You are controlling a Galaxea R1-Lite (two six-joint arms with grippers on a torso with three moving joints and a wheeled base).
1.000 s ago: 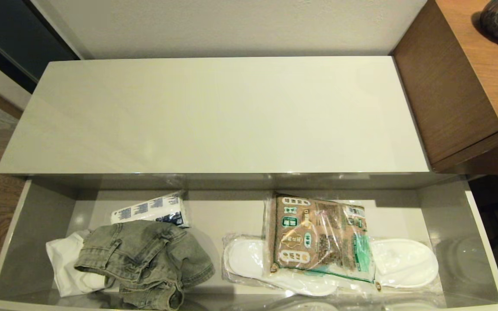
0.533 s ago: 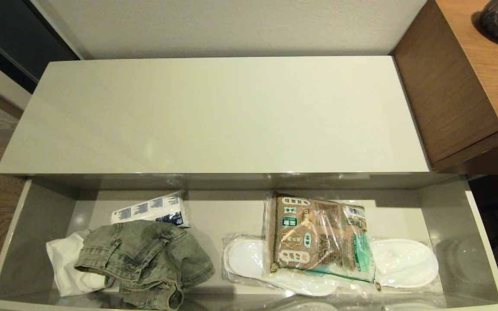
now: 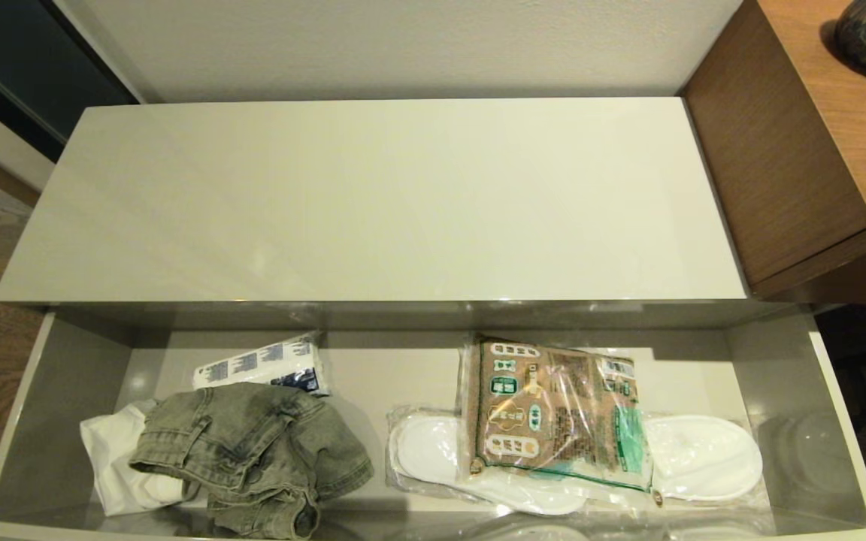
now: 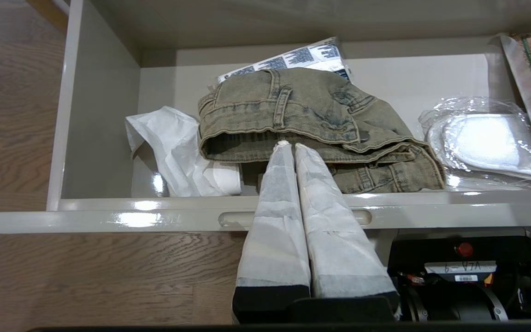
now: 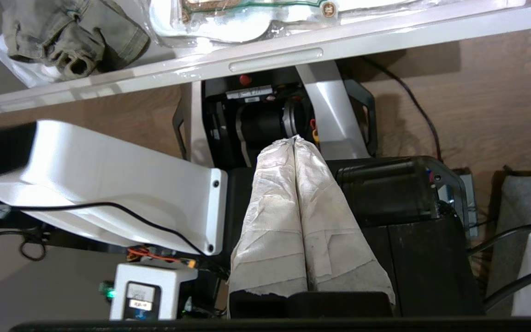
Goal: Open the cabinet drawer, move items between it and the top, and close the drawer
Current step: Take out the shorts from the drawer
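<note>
Glossy grey-beige panels form the cabinet drawer (image 3: pixel 65 391), which stands pulled out below the cream-white top (image 3: pixel 373 203) in the head view; neither arm shows there. In the drawer's left half the faded grey-green denim garment (image 3: pixel 252 454) lies crumpled, partly over a small white cloth (image 3: pixel 113 466), with a blue-printed white packet (image 3: pixel 264 366) just behind it. To the right, plastic-wrapped white slippers (image 3: pixel 704 458) lie under a brown printed bag (image 3: pixel 553 413). A brown wood-grain desk (image 3: pixel 839 128) stands to the right of the cabinet. In the left wrist view, the left end effector (image 4: pixel 293 146) has its wrapped fingers pressed together, holding nothing, its tips over the drawer's front edge at the denim's near fold; whether they touch the cloth is unclear. In the right wrist view, the right end effector (image 5: pixel 295 139) is likewise closed and empty, parked low over the robot's base (image 5: pixel 385 193), outside the drawer front.
</note>
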